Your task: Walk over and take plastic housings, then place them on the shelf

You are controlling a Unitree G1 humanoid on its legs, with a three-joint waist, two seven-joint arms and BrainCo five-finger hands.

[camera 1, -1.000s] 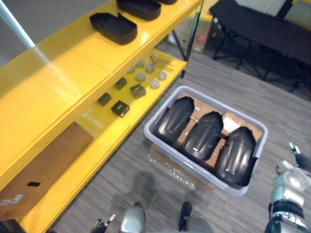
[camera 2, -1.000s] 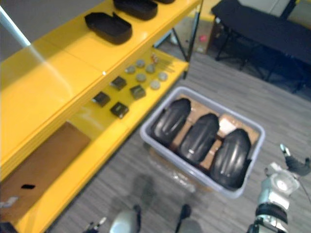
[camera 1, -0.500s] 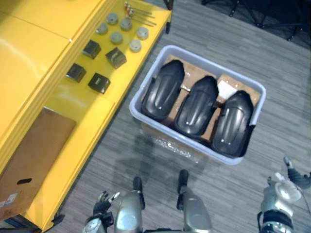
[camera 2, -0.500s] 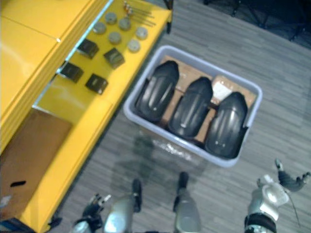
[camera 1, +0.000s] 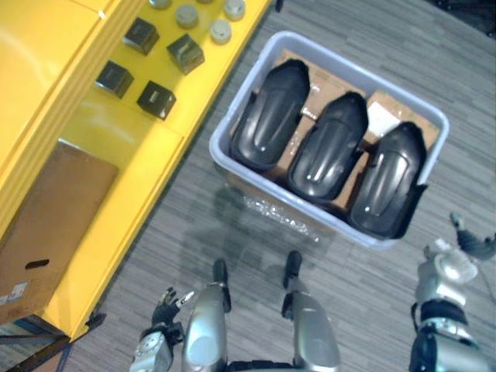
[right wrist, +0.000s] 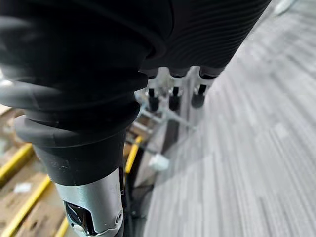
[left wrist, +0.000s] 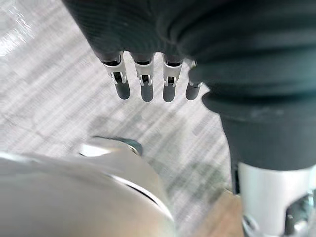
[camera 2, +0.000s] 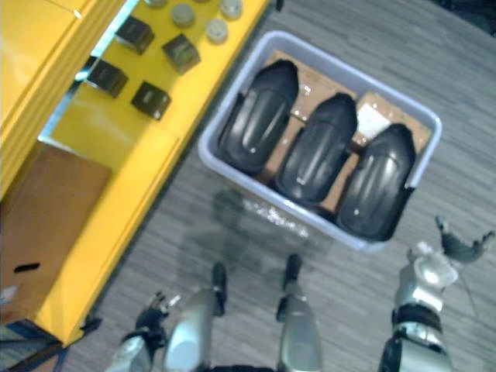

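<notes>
Three black housings point(camera 1: 332, 147) are lying side by side in a grey bin point(camera 1: 260, 180) on the floor point(camera 1: 194, 232), almost filling it from wall to wall. The bin's left wall is standing near the front edge of the yellow shelf point(camera 1: 132, 186), with a narrow strip of floor between them. Blocks point(camera 1: 156, 99) and a box point(camera 1: 46, 225) are sitting on the lower board. There is open floor in front of the bin and to its right. The left hand point(camera 1: 159, 341) is hanging low, its fingers point(left wrist: 143, 84) straight and holding nothing. The right hand point(camera 2: 457, 246) is held out forward on the right with relaxed fingers point(right wrist: 173, 98), and it is also holding nothing.
</notes>
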